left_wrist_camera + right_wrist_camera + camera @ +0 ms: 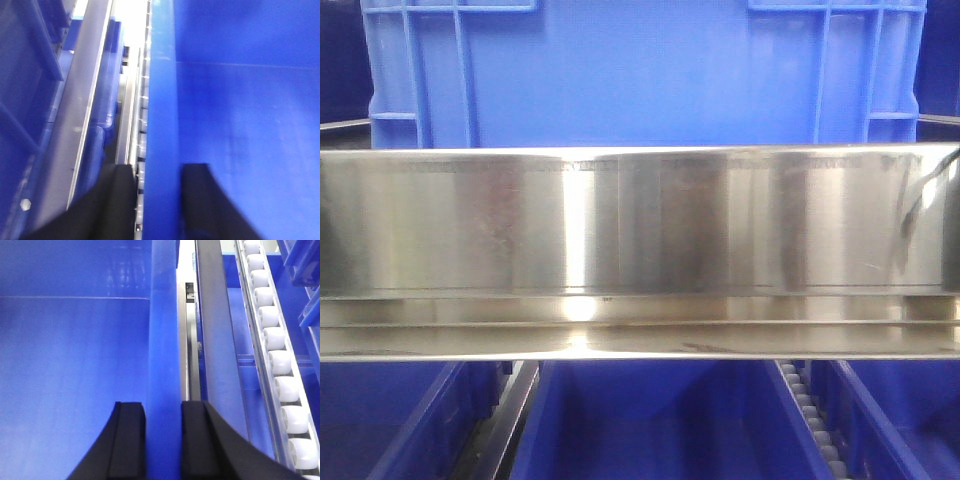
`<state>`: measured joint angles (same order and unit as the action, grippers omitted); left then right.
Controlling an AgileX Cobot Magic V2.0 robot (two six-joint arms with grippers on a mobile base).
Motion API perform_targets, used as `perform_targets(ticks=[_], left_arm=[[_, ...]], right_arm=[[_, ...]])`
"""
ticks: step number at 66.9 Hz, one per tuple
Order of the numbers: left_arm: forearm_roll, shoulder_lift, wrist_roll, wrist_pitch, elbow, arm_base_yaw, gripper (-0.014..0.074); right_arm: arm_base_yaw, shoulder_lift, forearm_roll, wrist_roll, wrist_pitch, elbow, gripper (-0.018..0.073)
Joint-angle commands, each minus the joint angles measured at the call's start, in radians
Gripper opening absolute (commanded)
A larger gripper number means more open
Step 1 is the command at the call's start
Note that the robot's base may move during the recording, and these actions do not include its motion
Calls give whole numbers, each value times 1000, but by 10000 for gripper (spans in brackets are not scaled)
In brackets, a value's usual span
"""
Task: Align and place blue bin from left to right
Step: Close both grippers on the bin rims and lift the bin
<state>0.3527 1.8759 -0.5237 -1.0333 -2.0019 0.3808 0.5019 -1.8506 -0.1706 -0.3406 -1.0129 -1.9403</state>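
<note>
The blue bin [640, 75] fills the top of the front view behind a steel beam; neither gripper shows there. In the left wrist view, my left gripper [159, 200] straddles the bin's left side wall [161, 100]. Its outer finger [117, 200] stands a little off the wall, with rollers showing in the gap, so it is open. That frame is blurred. In the right wrist view, my right gripper [163, 440] is shut on the bin's right side wall [164, 340], both black fingers pressed against it. The bin's bare floor [75, 365] shows inside.
A polished steel shelf beam [640, 250] crosses the front view. Below it are more blue bins [650, 420] and white roller tracks [810, 410]. Steel rails [212, 340] and rollers [280, 365] run close beside the held wall. Another ribbed crate [302, 270] is at the right.
</note>
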Motion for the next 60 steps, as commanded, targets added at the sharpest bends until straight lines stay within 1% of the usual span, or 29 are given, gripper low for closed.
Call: perform_targets(ticks=[1, 5, 18, 38, 60], left_arm=[[2, -5, 0, 2, -8, 5, -22], [0, -5, 0, 4, -8, 5, -111], [-32, -5, 2, 10, -8, 5, -111], [-34, -9, 2, 10, -8, 5, -111], [-34, -96, 2, -9, -8, 12, -111]], right_arm=[[0, 5, -20, 1, -19, -4, -70], [0, 5, -20, 1, -19, -4, -70], [0, 5, -20, 1, -15, -4, -70], [0, 13, -20, 1, -5, -4, -70], [2, 89, -20, -13, -20, -4, -70]])
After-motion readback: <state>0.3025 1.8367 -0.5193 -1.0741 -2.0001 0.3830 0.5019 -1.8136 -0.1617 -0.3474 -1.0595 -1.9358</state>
